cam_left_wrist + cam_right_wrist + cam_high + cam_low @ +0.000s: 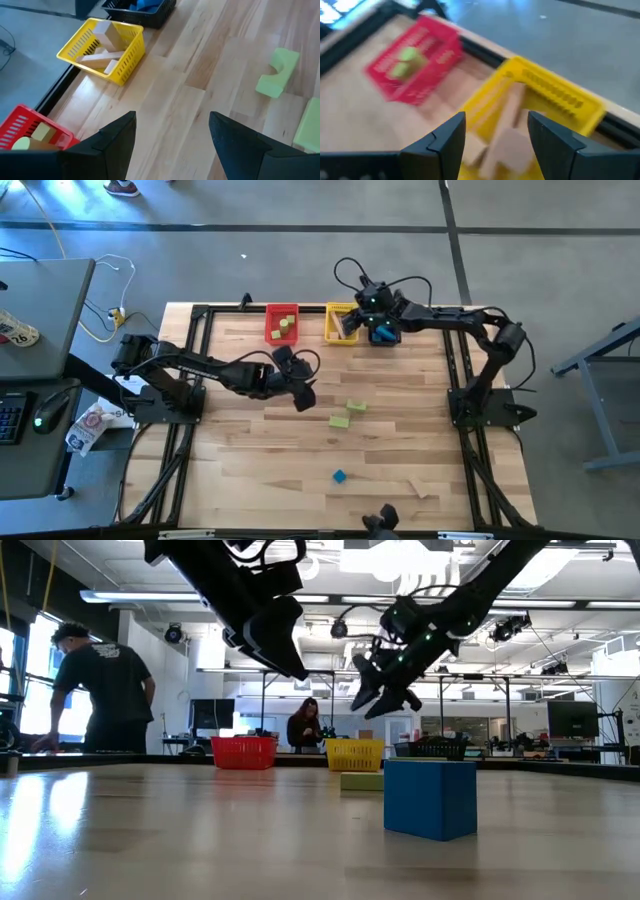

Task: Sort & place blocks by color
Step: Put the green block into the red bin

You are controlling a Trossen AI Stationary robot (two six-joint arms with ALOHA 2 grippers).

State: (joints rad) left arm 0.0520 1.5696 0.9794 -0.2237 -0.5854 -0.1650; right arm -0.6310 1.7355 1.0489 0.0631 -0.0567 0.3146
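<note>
My left gripper point(172, 117) is open and empty above the middle of the table point(303, 395). Two light green blocks point(355, 407) point(340, 420) lie just to its right, also in the left wrist view point(277, 72). A blue cube point(340, 476) point(430, 798) sits toward the near edge, with a tan block point(425, 488) near it. My right gripper point(496, 117) is open and empty over the yellow bin point(545, 95) at the far edge point(358, 320). That bin holds tan blocks point(102, 50).
Three bins stand in a row along the far edge. The red bin point(282, 323) holds green blocks, the yellow bin point(340, 323) is in the middle, and the black bin point(383, 333) holds blue blocks. People stand in the room behind point(100, 690). Bare wood lies on the table's left half.
</note>
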